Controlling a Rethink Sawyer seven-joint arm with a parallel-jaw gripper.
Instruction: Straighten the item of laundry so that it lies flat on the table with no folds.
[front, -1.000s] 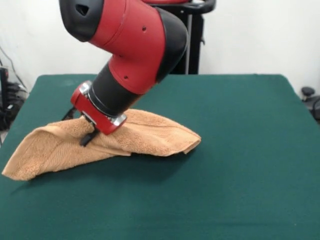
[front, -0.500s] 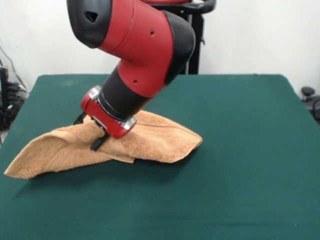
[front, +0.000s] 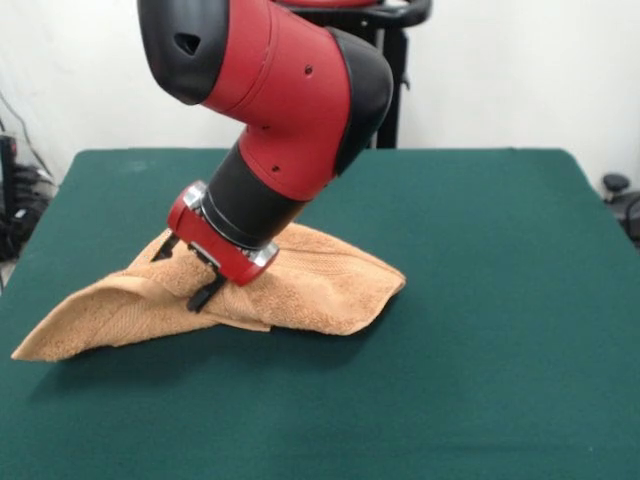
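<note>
The item of laundry (front: 320, 280), a light orange-tan towel, lies crumpled on the left half of the dark green table (front: 480, 300). It is pulled up into a ridge, with a long folded tail running to the front left corner (front: 40, 345). My gripper (front: 187, 272) comes down at a slant onto the top of that ridge. Its black fingers (front: 205, 293) straddle a bunch of the cloth and pinch it. The red and black arm hides the part of the towel behind it.
The table's left edge (front: 20, 270) runs close to the towel's tail. Green cloth stretches wide to the right and in front of the towel. A black stand (front: 390, 90) rises behind the far edge.
My gripper has moved to the right and slightly down, dragging the pinched towel with it. The towel's tail has slid a little to the right and the fold below the gripper has widened.
</note>
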